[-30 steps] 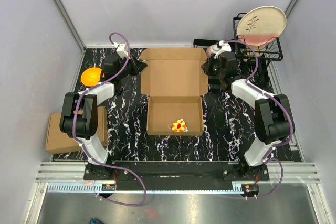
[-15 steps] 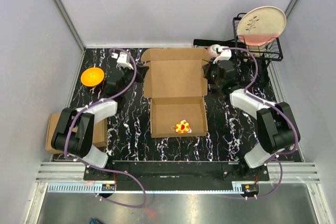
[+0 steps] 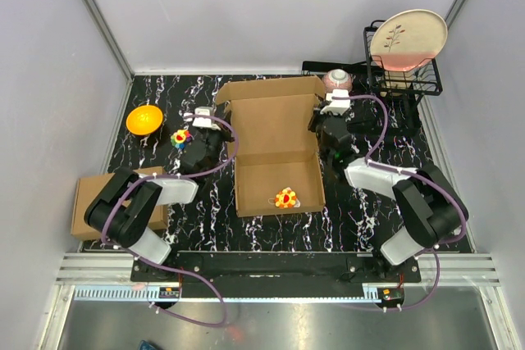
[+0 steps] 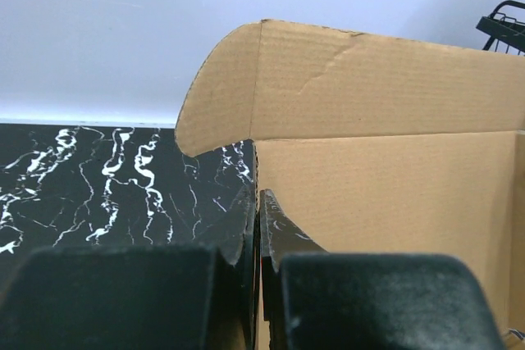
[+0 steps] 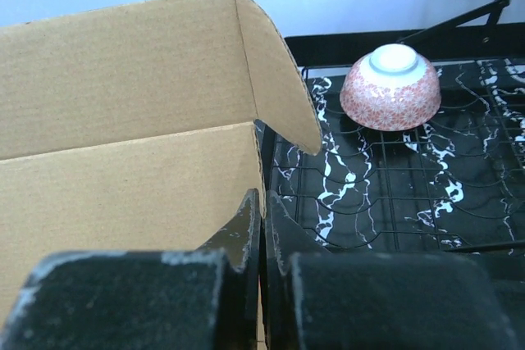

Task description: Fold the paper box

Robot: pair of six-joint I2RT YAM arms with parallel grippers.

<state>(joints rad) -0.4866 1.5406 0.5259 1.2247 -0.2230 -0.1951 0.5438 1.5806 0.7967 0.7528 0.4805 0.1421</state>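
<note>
Left wrist view shows left gripper [image 4: 256,204] clenched on the plain paper box [image 4: 377,178] edge, right gripper [image 5: 262,205] likewise.

Paper box [image 3: 275,133] plain brown; table [image 3: 361,194] black marble, white veining; left bowl [image 3: 143,119] orange; upturned bowl [image 5: 390,88] pink floral, white foot; plate [image 3: 408,38] cream, dark sprig motif; rack [image 3: 414,86] black wire; toy [image 3: 285,197] yellow-red

The right tool [image 5: 261,202] pinches the paper box [image 5: 123,112] at its edge, an upturned pink bowl [image 5: 390,88] beyond.
</note>
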